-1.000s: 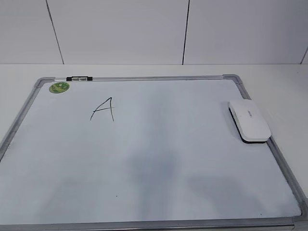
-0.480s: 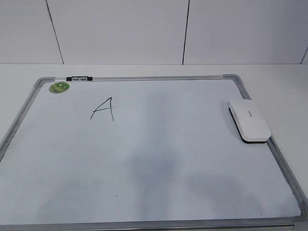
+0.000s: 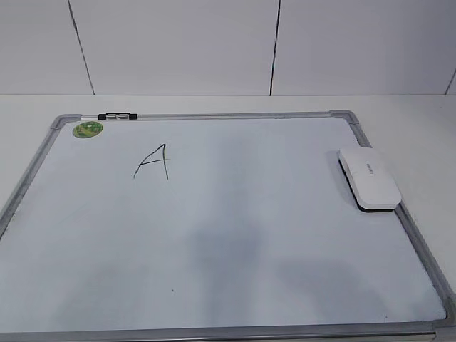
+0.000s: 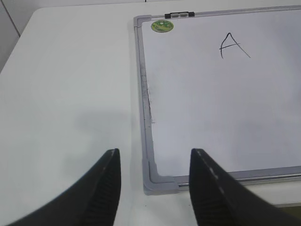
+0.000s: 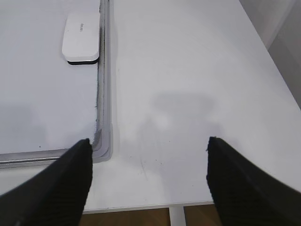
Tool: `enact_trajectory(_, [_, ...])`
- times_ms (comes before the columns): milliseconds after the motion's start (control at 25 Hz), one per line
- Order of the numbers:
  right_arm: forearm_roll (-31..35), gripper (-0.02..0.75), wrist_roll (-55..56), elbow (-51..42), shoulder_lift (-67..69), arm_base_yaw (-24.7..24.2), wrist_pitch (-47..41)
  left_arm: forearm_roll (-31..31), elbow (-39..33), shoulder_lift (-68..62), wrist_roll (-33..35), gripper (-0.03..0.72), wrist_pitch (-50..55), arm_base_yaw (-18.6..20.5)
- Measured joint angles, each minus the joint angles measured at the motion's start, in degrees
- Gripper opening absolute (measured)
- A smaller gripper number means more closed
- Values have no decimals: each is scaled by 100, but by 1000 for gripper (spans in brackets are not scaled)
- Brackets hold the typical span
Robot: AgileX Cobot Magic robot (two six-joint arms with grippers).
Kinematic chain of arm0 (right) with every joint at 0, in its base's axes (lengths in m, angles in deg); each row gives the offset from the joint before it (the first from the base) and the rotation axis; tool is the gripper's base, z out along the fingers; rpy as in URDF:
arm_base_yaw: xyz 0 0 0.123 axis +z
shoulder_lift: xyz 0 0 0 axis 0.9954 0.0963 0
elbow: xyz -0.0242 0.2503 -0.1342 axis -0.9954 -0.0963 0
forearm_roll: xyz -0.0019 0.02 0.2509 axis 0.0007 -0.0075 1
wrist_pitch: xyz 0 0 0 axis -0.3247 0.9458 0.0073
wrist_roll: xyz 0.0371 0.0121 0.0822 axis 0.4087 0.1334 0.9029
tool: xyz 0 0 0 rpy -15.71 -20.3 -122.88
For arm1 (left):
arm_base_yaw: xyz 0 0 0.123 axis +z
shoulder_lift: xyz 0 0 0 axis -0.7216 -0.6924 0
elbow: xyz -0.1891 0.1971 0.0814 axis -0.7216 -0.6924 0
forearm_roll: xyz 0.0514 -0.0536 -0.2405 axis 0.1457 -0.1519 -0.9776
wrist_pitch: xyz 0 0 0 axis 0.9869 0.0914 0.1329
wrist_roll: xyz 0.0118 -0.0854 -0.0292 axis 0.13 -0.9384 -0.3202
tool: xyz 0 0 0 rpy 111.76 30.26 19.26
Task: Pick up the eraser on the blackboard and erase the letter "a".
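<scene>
The white oblong eraser (image 3: 368, 179) lies at the right edge of the blackboard (image 3: 214, 115), partly on its grey frame; it also shows in the right wrist view (image 5: 81, 37). No lowercase "a" shows on the board; the only letter is an angular capital "A" (image 3: 152, 162) at the upper left, also in the left wrist view (image 4: 231, 45). My left gripper (image 4: 154, 151) is open and empty above the board's near left corner (image 4: 150, 179). My right gripper (image 5: 148, 140) is open and empty, on the near side of the board's near right corner (image 5: 104, 146). Neither gripper shows in the exterior view.
A round green sticker (image 3: 88, 129) sits in the board's far left corner, with a small black-and-silver clip (image 3: 117, 115) on the frame beside it. The white table (image 5: 188, 70) extends right of the board, and its front edge shows (image 5: 141, 207). A wall stands behind.
</scene>
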Motion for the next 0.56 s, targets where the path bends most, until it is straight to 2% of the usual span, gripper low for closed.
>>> enact_trajectory(560, [0, 589, 0, 0, 0, 0, 0, 0, 0, 0, 0, 336, 0, 0])
